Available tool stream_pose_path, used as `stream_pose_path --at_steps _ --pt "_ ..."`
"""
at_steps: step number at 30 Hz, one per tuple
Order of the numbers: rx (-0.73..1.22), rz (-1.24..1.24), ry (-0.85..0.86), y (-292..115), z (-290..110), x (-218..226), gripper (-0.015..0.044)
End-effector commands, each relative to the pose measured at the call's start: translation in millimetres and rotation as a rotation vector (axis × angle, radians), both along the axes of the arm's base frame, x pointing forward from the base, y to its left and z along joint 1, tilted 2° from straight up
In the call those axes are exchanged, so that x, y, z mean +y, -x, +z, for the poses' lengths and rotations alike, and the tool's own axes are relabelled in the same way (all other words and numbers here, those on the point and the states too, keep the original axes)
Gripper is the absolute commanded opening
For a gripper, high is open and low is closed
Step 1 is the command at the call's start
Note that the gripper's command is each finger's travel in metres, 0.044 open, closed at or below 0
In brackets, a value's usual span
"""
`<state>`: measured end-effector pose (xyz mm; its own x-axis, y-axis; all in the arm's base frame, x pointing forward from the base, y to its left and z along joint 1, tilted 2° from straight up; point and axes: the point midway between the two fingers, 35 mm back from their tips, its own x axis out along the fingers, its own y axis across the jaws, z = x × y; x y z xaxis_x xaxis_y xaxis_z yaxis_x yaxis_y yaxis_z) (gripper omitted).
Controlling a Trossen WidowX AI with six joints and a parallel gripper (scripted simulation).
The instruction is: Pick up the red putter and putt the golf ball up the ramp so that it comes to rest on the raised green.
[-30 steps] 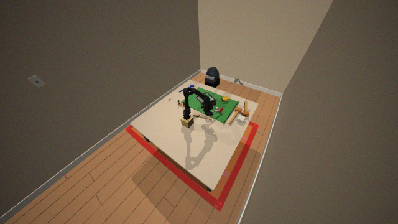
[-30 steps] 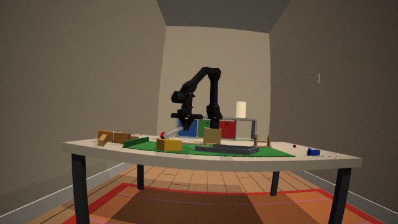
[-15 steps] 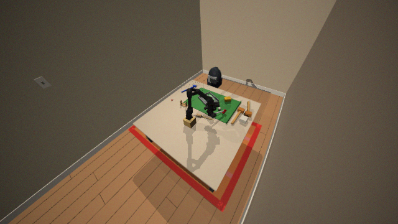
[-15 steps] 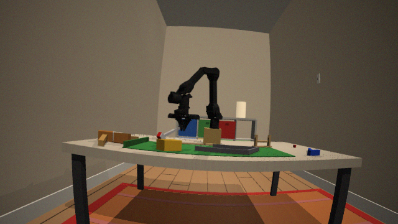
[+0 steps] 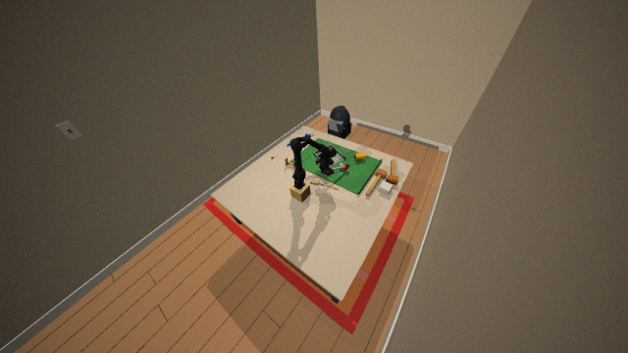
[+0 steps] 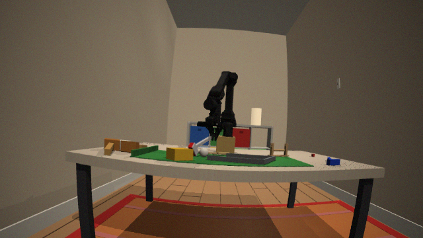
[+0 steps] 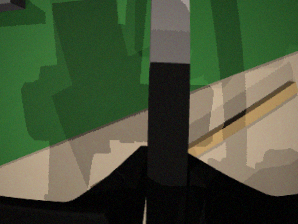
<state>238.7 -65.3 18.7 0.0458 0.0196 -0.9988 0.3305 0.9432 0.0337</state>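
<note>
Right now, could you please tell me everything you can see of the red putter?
The putter has a small red head on a pale grey shaft with a dark grip. The pincer is shut on that grip. The shaft slopes down towards the green mat, with the head low beside the white golf ball; whether they touch is unclear.

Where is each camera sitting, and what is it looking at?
Top: high in the room, looking down at the table and whole arm.
Exterior: low beside the table, facing the arm, golf ball.
Wrist: on the gripper, looking along the held putter.
All share the green mat.
</note>
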Motion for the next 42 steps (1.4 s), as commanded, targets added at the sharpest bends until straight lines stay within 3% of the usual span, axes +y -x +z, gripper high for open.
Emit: stream_pose_path --at_steps 1,14,42 --pt "-0.005 -0.016 0.005 -1.2 0.7 12.6 0.0" --pt "-0.006 -0.016 0.006 1.1 59.9 11.4 0.0" --pt "-0.007 -0.013 0.0 -0.2 52.4 12.1 0.0"
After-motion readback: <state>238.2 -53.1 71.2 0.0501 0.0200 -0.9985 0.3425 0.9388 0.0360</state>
